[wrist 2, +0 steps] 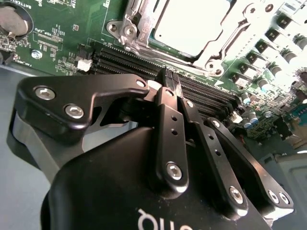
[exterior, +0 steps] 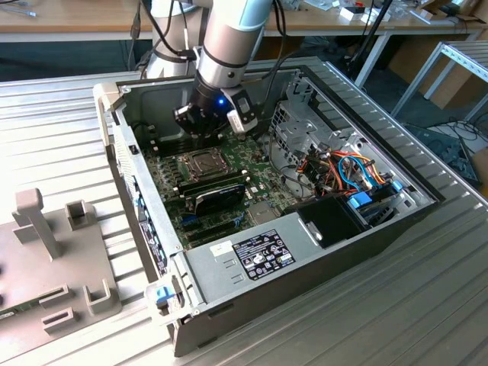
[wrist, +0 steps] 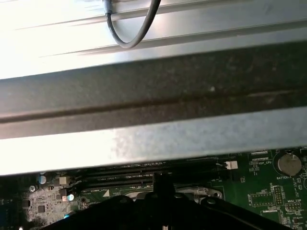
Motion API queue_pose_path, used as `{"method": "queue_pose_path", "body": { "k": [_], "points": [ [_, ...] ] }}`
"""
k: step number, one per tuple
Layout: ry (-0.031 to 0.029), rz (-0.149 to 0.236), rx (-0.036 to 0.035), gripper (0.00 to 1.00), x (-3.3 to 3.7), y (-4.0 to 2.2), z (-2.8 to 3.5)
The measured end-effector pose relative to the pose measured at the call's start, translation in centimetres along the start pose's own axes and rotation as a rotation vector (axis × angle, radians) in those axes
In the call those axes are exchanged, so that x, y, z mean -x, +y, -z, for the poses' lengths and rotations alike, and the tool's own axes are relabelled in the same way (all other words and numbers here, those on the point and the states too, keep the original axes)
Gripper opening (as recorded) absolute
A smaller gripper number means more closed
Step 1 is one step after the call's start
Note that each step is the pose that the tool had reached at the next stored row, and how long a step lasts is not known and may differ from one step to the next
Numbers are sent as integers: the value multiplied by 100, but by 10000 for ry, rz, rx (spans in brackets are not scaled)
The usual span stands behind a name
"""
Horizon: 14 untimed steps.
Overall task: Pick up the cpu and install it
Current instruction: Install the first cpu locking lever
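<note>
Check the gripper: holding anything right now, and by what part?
Nothing held. The gripper has its fingers closed together with nothing between them, above the memory slots. The cpu sits in its socket under the retention frame.

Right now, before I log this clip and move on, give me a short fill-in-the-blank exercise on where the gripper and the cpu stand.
1. The cpu lies flat in its socket on the ____ circuit board.
2. In the second wrist view, the gripper has its fingertips pressed ____.
3. The gripper holds ____.
4. In the exterior view, the gripper hangs inside the opened computer ____.

Missing words: green; together; nothing; case
</note>
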<state>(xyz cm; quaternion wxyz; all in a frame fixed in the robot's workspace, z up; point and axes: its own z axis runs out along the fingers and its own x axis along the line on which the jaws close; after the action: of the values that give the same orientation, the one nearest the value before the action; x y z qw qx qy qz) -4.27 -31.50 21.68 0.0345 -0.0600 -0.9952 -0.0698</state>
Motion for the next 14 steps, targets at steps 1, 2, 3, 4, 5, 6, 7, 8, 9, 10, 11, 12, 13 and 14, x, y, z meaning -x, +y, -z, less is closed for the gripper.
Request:
{"method": "queue_pose_path", "body": {
  "k": [1, 2, 3, 4, 5, 6, 7, 8, 9, 10, 11, 12, 13, 14],
  "points": [
    [0, 0, -2, 11, -1, 2, 15],
    [0, 0, -4, 11, -2, 4, 32],
    [0, 0, -4, 11, -3, 6, 46],
    [-1, 0, -9, 11, -6, 10, 74],
    [-1, -1, -11, 11, -8, 13, 99],
    [-2, -1, -13, 11, -10, 18, 130],
    [-2, -1, -14, 11, -12, 20, 151],
    [-1, -1, -17, 11, -13, 23, 166],
    [-3, -2, -21, 11, -14, 24, 175],
    [-6, -3, -38, 11, -14, 25, 176],
    [-9, -6, -66, 11, -14, 24, 176],
    [-9, -5, -68, 11, -14, 24, 177],
    [-10, -5, -73, 11, -14, 24, 177],
    [-9, -5, -74, 11, -14, 23, 177]
  ]
}}
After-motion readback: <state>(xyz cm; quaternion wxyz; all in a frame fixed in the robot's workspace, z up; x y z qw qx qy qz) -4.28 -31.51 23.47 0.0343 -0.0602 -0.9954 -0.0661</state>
